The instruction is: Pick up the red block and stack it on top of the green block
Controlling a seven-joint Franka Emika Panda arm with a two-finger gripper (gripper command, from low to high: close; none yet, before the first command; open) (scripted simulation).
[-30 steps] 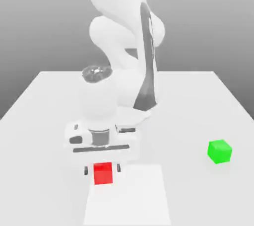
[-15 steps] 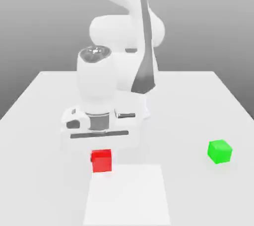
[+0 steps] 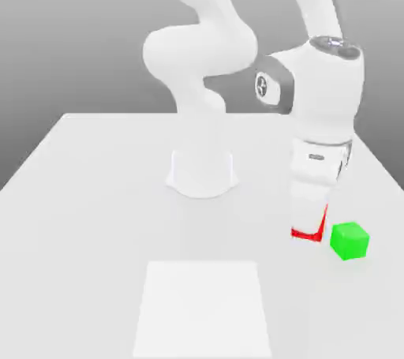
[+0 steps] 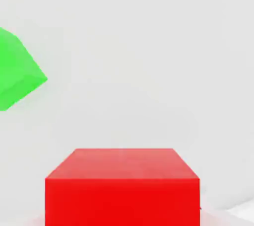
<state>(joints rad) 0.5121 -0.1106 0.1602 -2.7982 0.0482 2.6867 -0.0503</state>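
A plain grey backdrop stands behind a white table carrying the white Panda arm. Its gripper hangs near the table's edge on the exterior view's right, clamped on the red block, which sits just beside the green block, apparently lifted clear of the surface. Both look rigid, light and matte, so opposite flat faces probably give a firm, slip-free hold.

One red block, one green block, one arm bearing one gripper, one table and one pale square patch were present.
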